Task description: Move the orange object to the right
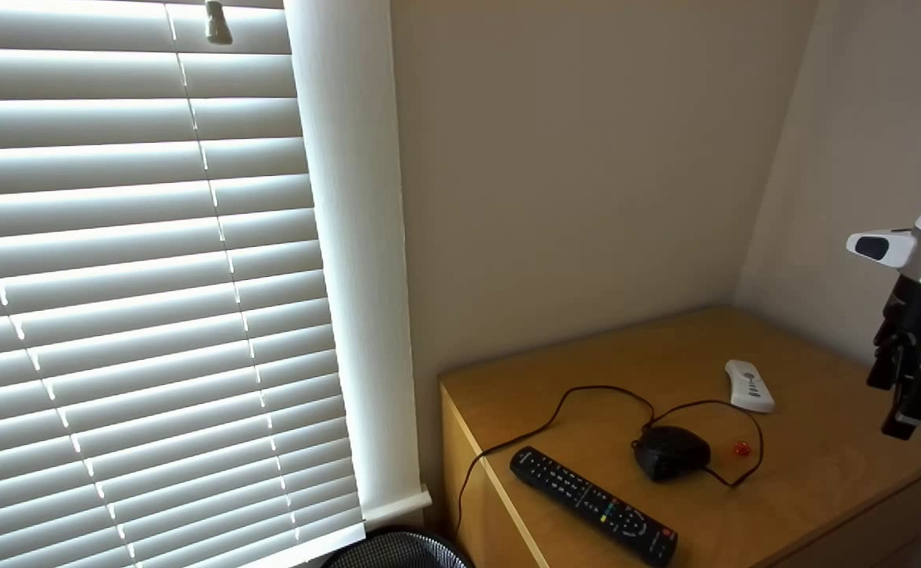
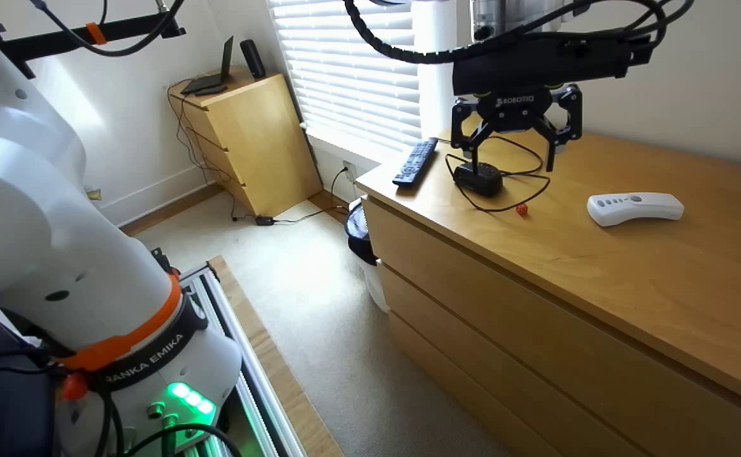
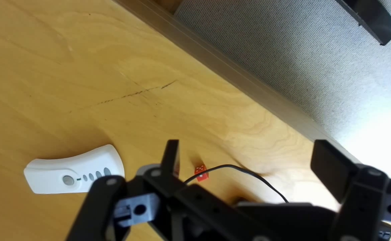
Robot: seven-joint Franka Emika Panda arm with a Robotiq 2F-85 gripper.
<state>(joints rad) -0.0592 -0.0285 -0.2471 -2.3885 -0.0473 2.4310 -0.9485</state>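
The orange object is a tiny red-orange die with white dots. It lies on the wooden dresser top beside the black mouse's cord in both exterior views [image 1: 742,448] [image 2: 522,209]. In the wrist view the die [image 3: 200,168] shows near the left finger, and the cord crosses in front of it. My gripper [image 2: 512,164] is open and empty, held above the dresser top. It also shows at the right edge in an exterior view [image 1: 896,406]. In the wrist view the gripper [image 3: 245,150] has its fingers wide apart, with the die far below, between their lines.
The black corded mouse [image 1: 672,454] [image 2: 478,179] sits close to the die, its cord [image 3: 229,166] looped around there. A white device [image 1: 749,386] [image 2: 635,208] [image 3: 76,170] and a black remote [image 1: 593,505] [image 2: 416,162] lie on the dresser top [image 2: 681,273]. The dresser's front edge [image 3: 235,75] drops to carpet.
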